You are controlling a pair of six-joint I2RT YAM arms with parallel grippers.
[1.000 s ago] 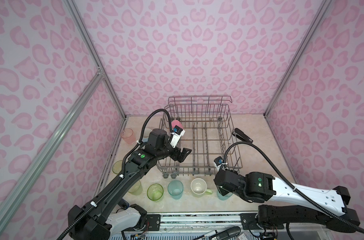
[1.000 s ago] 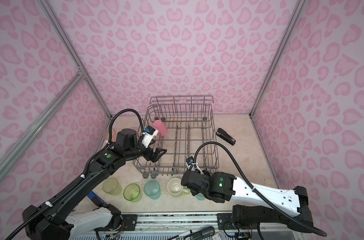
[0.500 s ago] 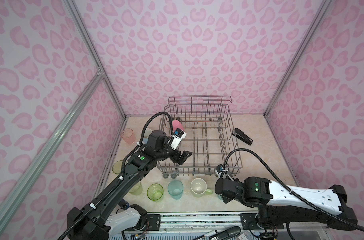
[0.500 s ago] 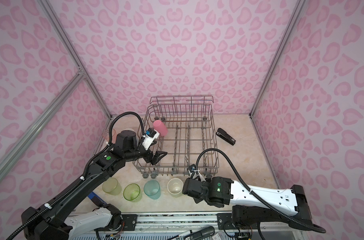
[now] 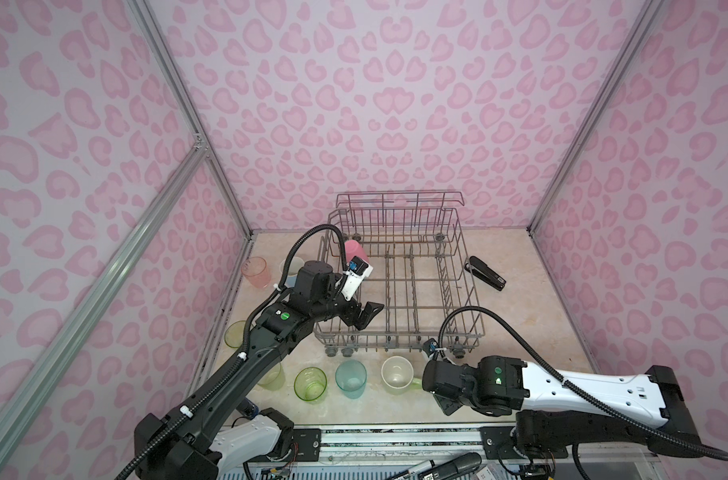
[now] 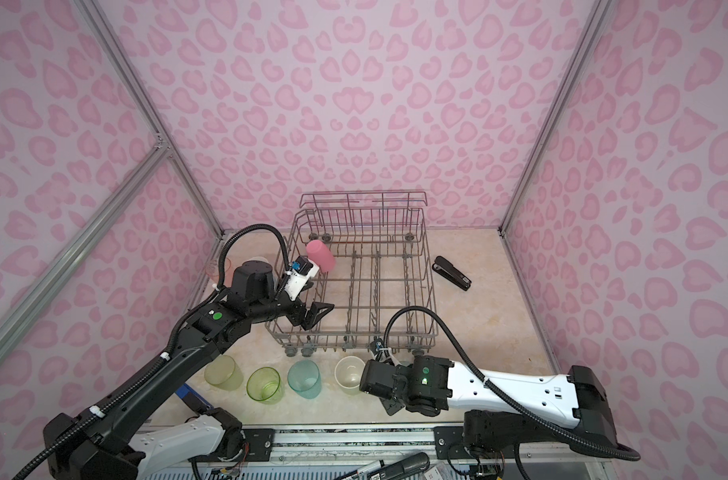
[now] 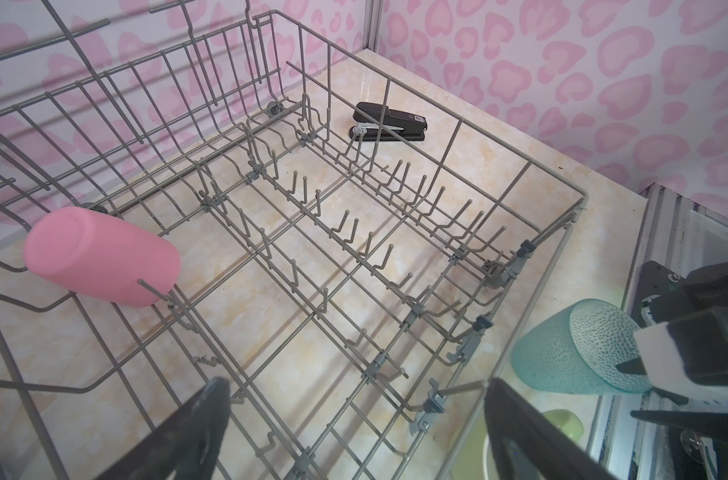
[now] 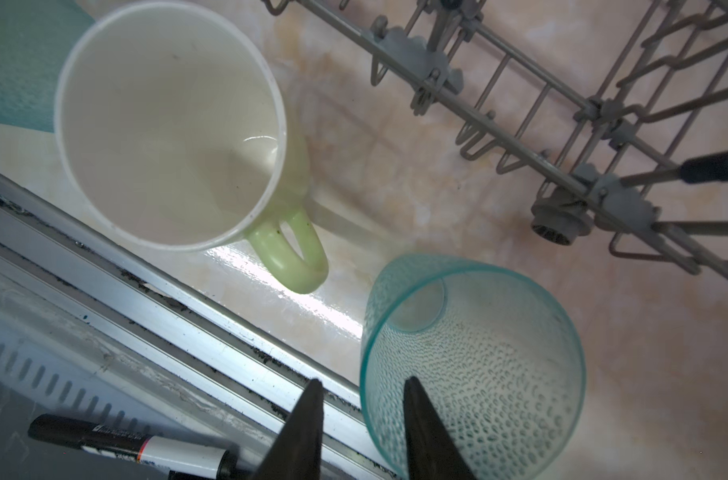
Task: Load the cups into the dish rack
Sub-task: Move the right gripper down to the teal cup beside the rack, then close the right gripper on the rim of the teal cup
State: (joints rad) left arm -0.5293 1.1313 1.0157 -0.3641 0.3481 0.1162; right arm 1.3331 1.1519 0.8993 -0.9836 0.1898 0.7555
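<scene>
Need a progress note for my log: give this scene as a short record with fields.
loaded: one opaque pink plastic tumbler, lying tilted in grey wire dish rack
left pincer: open, empty, above the dish rack
right pincer: one finger inside, one outside rim of translucent teal dimpled tumbler
beside it: pale-green handled mug, upright

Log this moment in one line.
left gripper: jaws open, over dish rack | right gripper: jaws astride teal tumbler rim, not clamped | loaded: pink cup

Black left arm (image 5: 229,382), white-shelled right arm (image 5: 582,390), green dots (image 5: 284,316), ribbed black cables (image 5: 472,308)
</scene>
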